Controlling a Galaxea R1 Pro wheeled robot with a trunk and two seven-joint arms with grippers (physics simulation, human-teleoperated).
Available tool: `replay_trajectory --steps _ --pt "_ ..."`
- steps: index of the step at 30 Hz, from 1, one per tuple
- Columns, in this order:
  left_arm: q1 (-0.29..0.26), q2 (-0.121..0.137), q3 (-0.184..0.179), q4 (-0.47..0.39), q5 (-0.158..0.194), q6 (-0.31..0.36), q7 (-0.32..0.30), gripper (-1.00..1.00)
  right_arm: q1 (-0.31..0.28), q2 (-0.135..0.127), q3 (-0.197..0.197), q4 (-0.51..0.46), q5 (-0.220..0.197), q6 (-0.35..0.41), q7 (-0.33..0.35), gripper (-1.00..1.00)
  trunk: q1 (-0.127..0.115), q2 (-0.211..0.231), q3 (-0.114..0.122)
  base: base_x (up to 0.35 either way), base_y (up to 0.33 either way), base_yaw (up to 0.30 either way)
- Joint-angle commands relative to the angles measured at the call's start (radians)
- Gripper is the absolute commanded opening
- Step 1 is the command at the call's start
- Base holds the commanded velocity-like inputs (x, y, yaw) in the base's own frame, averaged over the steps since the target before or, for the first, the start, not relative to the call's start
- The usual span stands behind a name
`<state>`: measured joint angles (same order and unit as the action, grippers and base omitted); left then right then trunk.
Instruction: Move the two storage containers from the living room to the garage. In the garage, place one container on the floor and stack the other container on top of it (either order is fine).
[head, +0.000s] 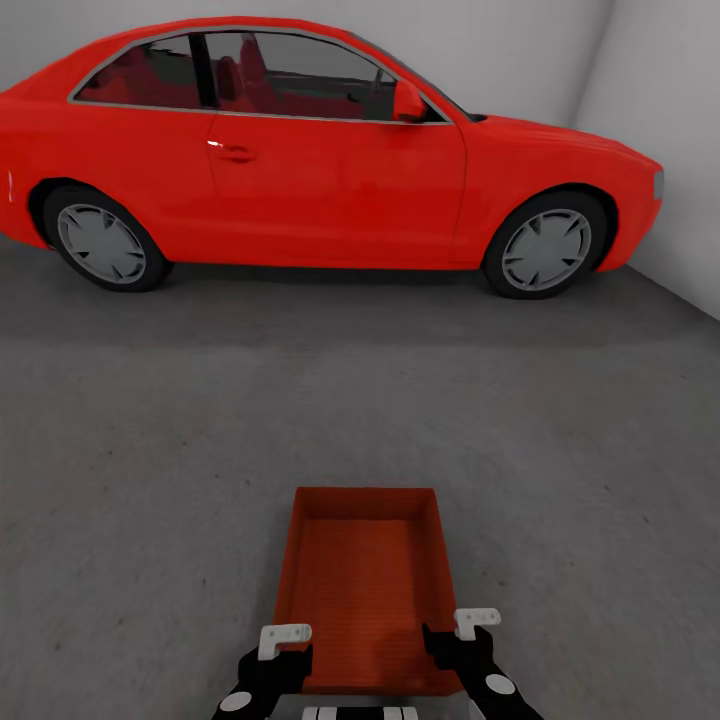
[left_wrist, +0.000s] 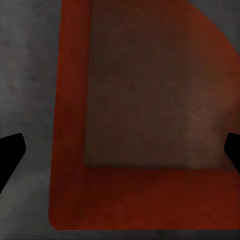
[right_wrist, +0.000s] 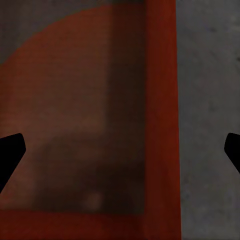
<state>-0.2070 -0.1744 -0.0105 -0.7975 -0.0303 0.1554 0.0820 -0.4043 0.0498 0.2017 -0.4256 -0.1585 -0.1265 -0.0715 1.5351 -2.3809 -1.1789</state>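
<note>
Bin (head: 365, 590) sits on garage floor (head: 150, 480) ahead of the red car (head: 320, 150), base for stacking. Left gripper (head: 285, 650) and right gripper (head: 455, 640) spread wide over near corners, holding nothing.

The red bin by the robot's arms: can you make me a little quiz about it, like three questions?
1. True or false: the rust-red storage container sits on light wood planks.
2. What big thing stands behind the container? A) a blue sofa B) a red coupe car C) a fireplace
3. Fill in: the left pincer and the right pincer are at the container's ____ end, one at each side wall.

Key:
1. False. It is over the dark grey concrete floor.
2. B
3. Near (the end closest to the robot). In both wrist views the fingertips are spread wide apart.
</note>
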Motion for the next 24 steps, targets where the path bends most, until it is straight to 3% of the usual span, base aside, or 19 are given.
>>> replay_trajectory --steps 1,14,24 --pt "0.000 0.000 -0.001 -0.002 -0.003 0.006 0.004 1.00 -0.001 -0.001 0.008 0.001 -0.010 -0.004 -0.007 1.00 0.000 0.000 -0.001 0.000 0.000 0.000" --pt "0.000 0.000 -0.003 -0.005 -0.002 0.006 0.004 1.00 -0.001 -0.001 0.007 -0.003 0.000 -0.001 -0.007 1.00 0.000 0.000 -0.001 0.000 0.000 0.000" --pt "0.000 0.000 -0.005 -0.143 -0.003 0.023 0.005 1.00 -0.001 -0.015 0.001 -0.149 0.002 0.011 -0.012 1.00 0.000 0.000 -0.001 0.000 0.000 0.000"
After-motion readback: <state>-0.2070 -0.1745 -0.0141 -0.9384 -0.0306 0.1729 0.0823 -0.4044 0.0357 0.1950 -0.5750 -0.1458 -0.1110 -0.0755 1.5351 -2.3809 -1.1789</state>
